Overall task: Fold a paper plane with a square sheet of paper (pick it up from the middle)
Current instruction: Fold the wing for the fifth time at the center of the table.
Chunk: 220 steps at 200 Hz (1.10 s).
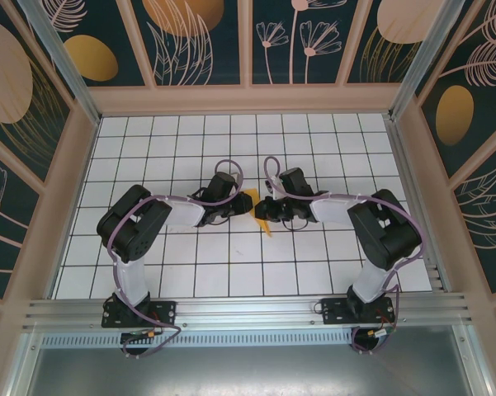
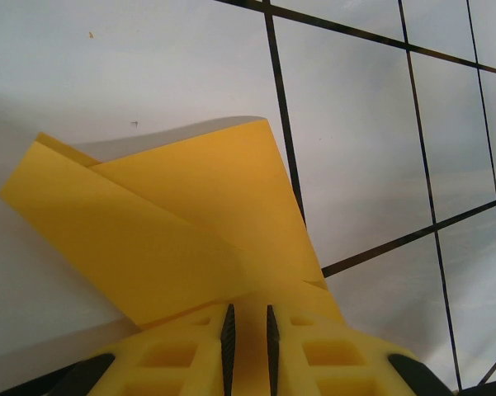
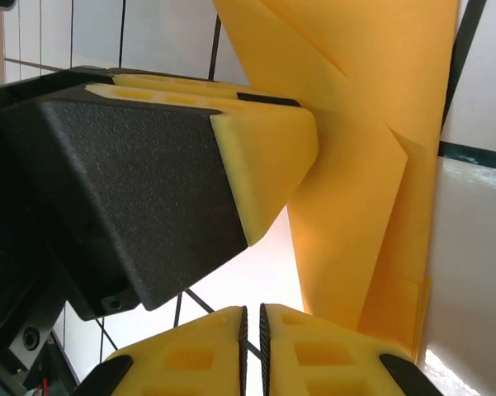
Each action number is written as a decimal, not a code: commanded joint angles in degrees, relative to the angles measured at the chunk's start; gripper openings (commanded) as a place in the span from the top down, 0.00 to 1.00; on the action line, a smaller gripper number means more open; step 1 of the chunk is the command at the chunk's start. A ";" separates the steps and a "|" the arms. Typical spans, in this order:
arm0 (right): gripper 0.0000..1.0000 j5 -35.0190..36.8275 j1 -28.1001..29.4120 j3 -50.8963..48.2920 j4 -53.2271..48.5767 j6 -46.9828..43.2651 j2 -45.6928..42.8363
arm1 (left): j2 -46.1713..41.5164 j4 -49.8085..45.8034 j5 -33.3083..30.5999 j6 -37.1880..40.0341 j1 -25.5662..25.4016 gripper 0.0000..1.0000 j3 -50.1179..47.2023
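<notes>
Pinching a folded edge of the thin, limp, easily creased paper (image 2: 181, 223) over the middle of the table (image 1: 231, 272), the left fingers (image 2: 181, 355) clamp it while the right fingers (image 3: 314, 346) sit slightly apart beside it, so gripping along creases seems safest.

Shown are one creased orange-yellow sheet of paper (image 1: 265, 223) and one white tiled bench (image 1: 173, 140). Two arms, the left arm (image 1: 136, 227) and the right arm (image 1: 384, 224), carry two grippers: the left gripper (image 2: 248, 330) and the right gripper (image 3: 252, 330).
</notes>
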 commanded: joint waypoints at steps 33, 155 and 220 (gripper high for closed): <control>0.84 -1.55 1.03 2.04 -4.58 -3.55 4.64 | 2.93 -2.53 -1.69 0.75 0.03 0.78 0.08; 0.84 -1.29 0.87 -9.96 -10.94 -5.43 -4.47 | 3.90 -5.96 -4.65 1.65 0.09 0.78 2.06; 0.84 -1.37 1.03 -11.98 -11.05 -4.36 -6.19 | 5.52 -8.69 -4.93 1.95 0.11 0.79 3.36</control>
